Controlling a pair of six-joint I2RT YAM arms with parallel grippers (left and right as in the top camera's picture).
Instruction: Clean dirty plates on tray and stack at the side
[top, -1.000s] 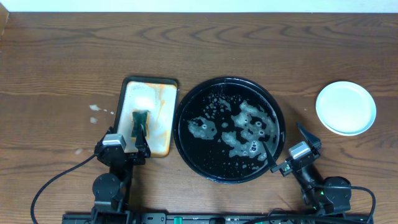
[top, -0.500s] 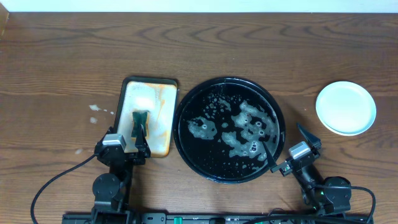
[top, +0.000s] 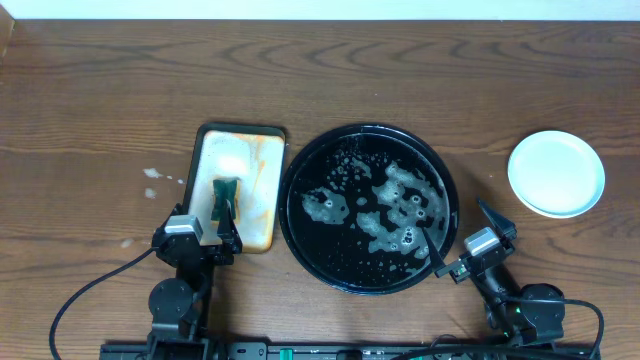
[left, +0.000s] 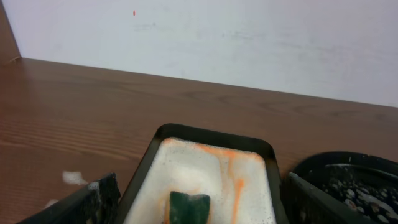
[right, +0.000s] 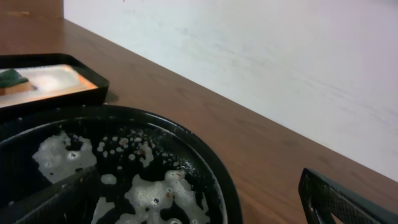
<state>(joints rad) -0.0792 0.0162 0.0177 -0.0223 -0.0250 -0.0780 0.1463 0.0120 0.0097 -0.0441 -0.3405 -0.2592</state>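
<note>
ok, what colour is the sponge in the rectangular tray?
The sponge is dark green. It shows best in the overhead view.

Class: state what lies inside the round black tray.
Only white foam patches on the tray floor. Foam hides the floor beneath; the right tool overlaps its near-right rim.

Left: rectangular tray (top: 262, 140) with sponge (top: 225, 192) inside; centre: round tray (top: 368, 128); right: plate (top: 556, 172).

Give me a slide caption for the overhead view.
Soapy black tray, no plates left on it; pale plate at right; green sponge in the stained rectangular tray.
</note>
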